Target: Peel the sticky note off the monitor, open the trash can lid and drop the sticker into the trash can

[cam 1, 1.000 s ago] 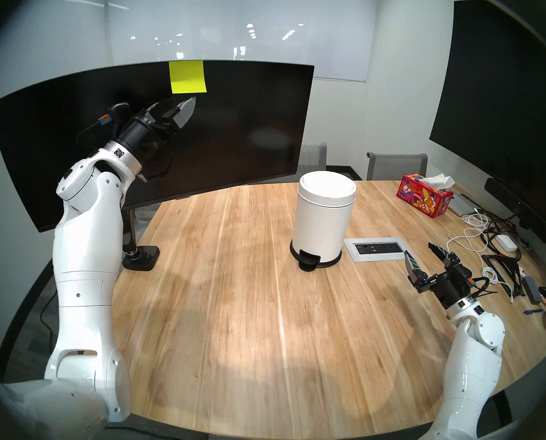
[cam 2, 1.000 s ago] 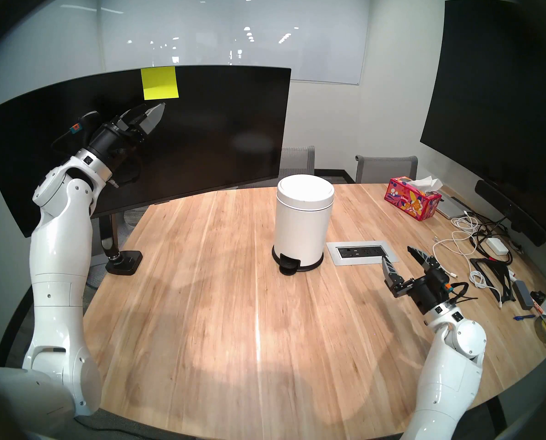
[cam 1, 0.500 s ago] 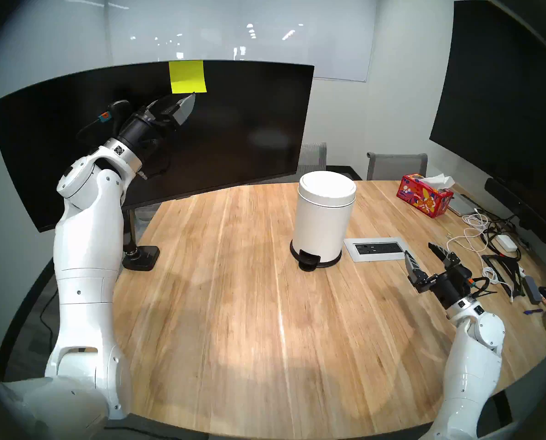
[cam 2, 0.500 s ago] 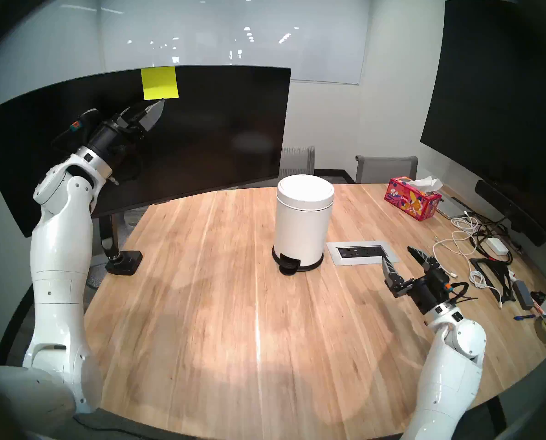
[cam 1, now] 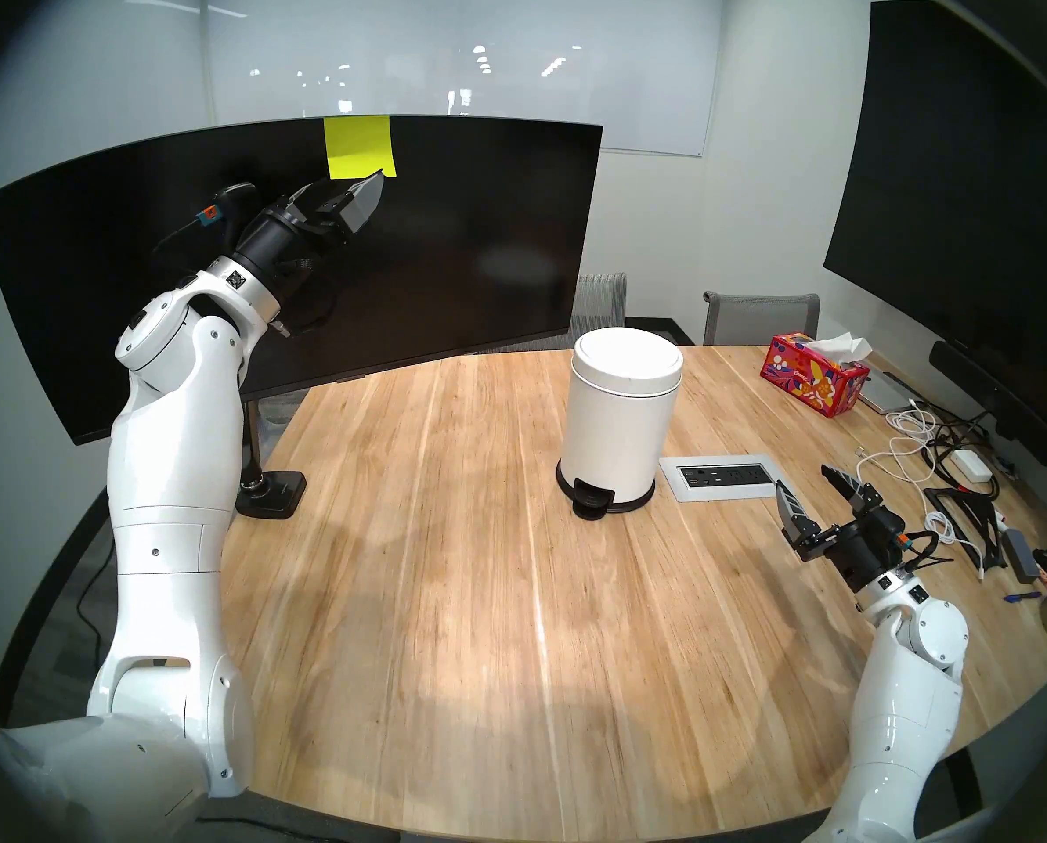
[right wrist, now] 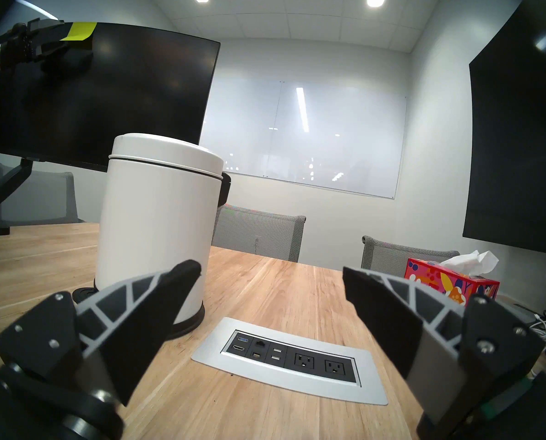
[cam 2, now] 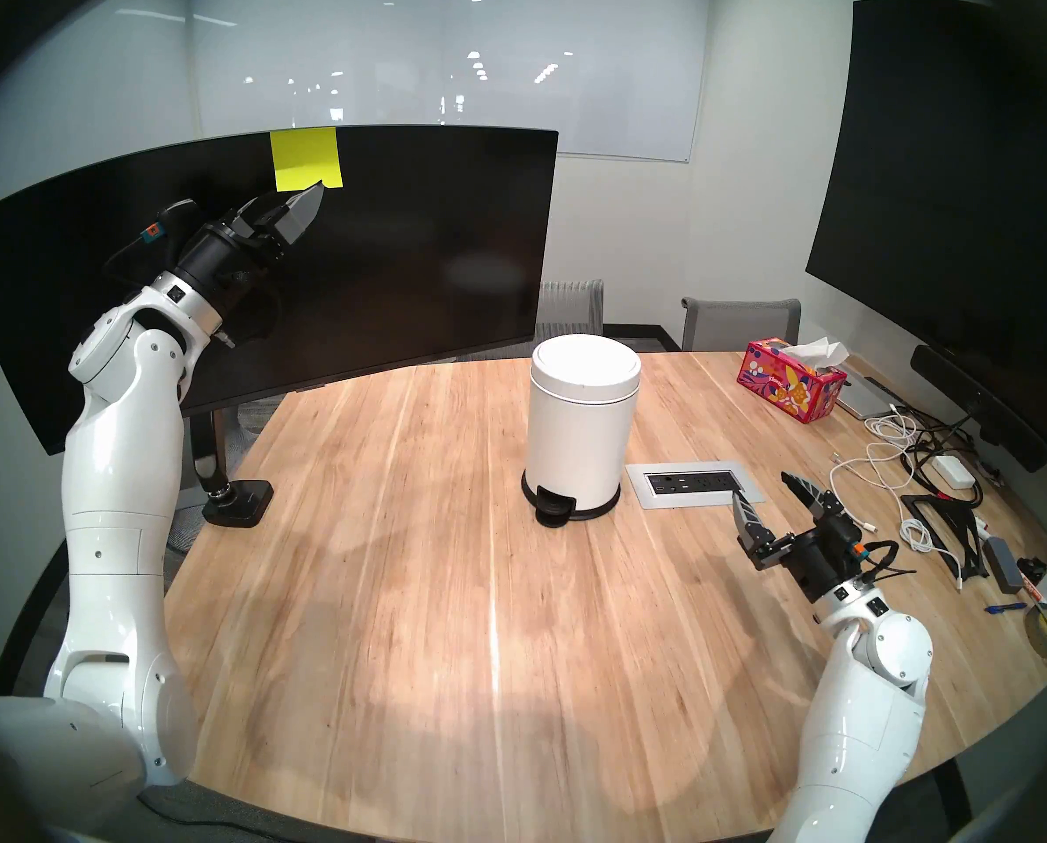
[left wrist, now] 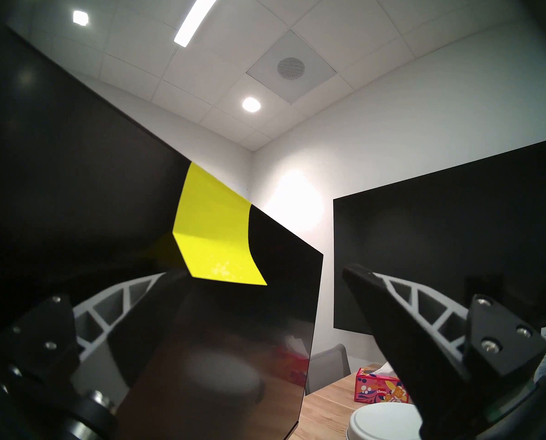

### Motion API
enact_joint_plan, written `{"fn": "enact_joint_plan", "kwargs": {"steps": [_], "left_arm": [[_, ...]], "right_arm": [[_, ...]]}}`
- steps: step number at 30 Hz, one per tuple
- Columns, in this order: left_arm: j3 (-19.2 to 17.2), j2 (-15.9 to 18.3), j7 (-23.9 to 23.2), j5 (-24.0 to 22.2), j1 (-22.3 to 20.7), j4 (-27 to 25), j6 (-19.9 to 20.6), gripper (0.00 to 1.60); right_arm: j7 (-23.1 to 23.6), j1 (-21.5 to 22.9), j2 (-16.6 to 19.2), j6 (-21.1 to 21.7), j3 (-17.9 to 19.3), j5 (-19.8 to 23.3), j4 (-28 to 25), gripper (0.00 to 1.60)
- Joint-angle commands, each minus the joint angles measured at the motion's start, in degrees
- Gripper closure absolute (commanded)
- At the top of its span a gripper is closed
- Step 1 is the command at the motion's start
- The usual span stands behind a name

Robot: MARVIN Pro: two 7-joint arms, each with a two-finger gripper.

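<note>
Yellow-green sticky note hangs at the top edge of the monitor, bottom curling off. The left gripper sits just under it, fingers apart. The right gripper waits wide open too. A sloppy pinch could crumple the paper.

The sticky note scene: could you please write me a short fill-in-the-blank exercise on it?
1. The sticky note is stuck at the ____ edge of the monitor.
2. The trash can lid is ____.
3. The fingers of the left gripper are spread ____ just below the note.
4. The tissue box is mainly ____ in colour.

Missing words: top; closed; open; red
</note>
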Motion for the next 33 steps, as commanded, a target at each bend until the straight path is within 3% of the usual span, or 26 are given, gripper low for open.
{"fn": "enact_joint_plan", "kwargs": {"steps": [1,22,25,30,33], "left_arm": [[-0.2,0.08,0.24,-0.23,-1.79,-0.43,0.03,0.0],[-0.18,-0.06,0.37,-0.84,-1.79,-0.79,0.38,0.01],[-0.07,-0.19,0.43,-0.84,-1.62,-0.92,0.43,0.19],[0.13,-0.36,0.45,-0.77,-1.4,-0.9,0.36,0.23],[0.2,-0.46,0.48,-0.79,-1.29,-0.92,0.37,0.5]], "right_arm": [[0.14,0.38,0.01,-0.04,-0.15,0.29,-0.88,0.0],[0.15,0.38,0.01,-0.03,-0.14,0.29,-0.88,0.0],[0.15,0.38,0.01,-0.03,-0.14,0.29,-0.88,0.0],[0.15,0.38,0.0,-0.03,-0.14,0.29,-0.89,0.0],[0.15,0.38,0.0,-0.03,-0.14,0.29,-0.89,0.0]]}}
